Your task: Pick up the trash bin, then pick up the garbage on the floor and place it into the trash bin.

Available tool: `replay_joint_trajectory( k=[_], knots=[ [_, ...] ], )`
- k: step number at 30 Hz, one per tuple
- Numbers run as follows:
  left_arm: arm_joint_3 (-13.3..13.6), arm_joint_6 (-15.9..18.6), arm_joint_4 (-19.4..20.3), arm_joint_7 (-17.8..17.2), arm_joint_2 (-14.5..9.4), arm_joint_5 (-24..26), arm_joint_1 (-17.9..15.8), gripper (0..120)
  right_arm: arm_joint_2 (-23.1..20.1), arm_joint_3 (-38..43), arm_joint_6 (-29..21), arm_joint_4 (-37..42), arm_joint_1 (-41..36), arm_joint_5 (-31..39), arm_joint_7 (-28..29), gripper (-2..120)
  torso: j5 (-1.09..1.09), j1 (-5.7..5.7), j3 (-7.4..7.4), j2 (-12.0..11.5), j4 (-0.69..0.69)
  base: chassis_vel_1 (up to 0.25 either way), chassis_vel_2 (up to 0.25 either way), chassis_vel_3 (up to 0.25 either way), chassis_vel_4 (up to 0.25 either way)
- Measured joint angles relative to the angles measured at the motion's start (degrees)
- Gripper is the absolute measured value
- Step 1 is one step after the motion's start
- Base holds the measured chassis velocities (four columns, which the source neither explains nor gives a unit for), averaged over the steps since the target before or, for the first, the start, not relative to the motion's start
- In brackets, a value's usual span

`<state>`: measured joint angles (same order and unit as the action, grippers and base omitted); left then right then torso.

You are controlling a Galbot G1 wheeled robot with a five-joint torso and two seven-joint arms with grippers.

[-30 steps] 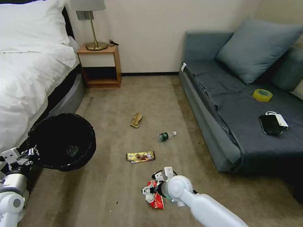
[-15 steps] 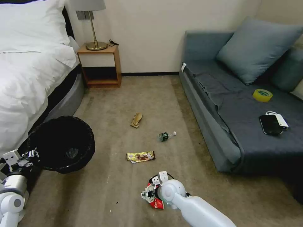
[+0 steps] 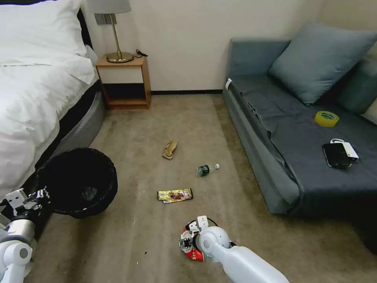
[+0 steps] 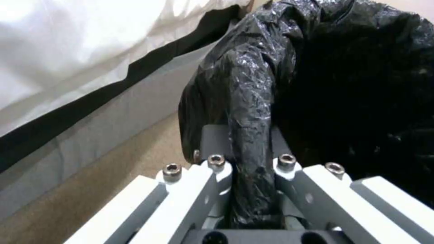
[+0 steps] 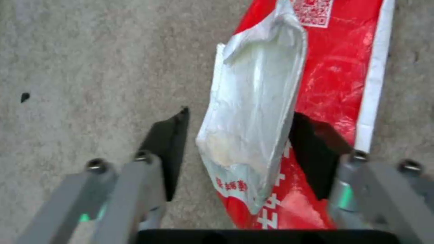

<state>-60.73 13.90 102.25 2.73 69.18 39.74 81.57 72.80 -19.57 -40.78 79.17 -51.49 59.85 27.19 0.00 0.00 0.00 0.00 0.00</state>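
Right gripper [image 5: 242, 152] half open, straddled red wrapper [image 5: 334, 84] lower centre on carpet, needed lowering further, closing on the raised white fold; left gripper [image 4: 246, 169] clamped bin [image 3: 76, 182] rim, lower left.

Room lighting is even and soft; the bed [image 3: 35, 78] reads near-overexposed. Faint shadows lie under the bin [image 3: 76, 182]. The bin liner shows specular glare in the left wrist view. The wrapper [image 5: 316, 101] appears slightly blurred; nearby finger links are defocused.
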Motion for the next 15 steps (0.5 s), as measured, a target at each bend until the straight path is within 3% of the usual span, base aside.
replay_joint_trajectory(
  k=[2, 5, 15],
  knots=[
    [0.0, 0.0, 0.0, 0.0, 0.0, 0.0, 0.0, 4, 0.0, 0.1, 0.2, -0.1, -0.1, -0.3, -0.2, 49, 0.00, 0.00, 0.00, 0.0, 0.00, 0.000, 0.000, 0.000, 0.000],
    [0.0, 0.0, 0.2, 0.0, 0.1, -0.1, 0.2, 4, 0.0, 0.2, 0.5, -0.2, -0.3, -0.6, -0.4, 33, 0.00, 0.00, 0.00, 0.0, 0.00, 0.000, 0.000, 0.000, 0.000],
    [0.4, 0.1, 1.3, 0.0, 0.3, 0.0, 0.3, 4, -0.2, 0.1, 1.0, -0.4, -0.3, -1.1, -0.5, 0, 0.01, 0.00, 0.00, 0.0, 0.00, 0.000, 0.000, 0.000, 0.000]
  ],
)
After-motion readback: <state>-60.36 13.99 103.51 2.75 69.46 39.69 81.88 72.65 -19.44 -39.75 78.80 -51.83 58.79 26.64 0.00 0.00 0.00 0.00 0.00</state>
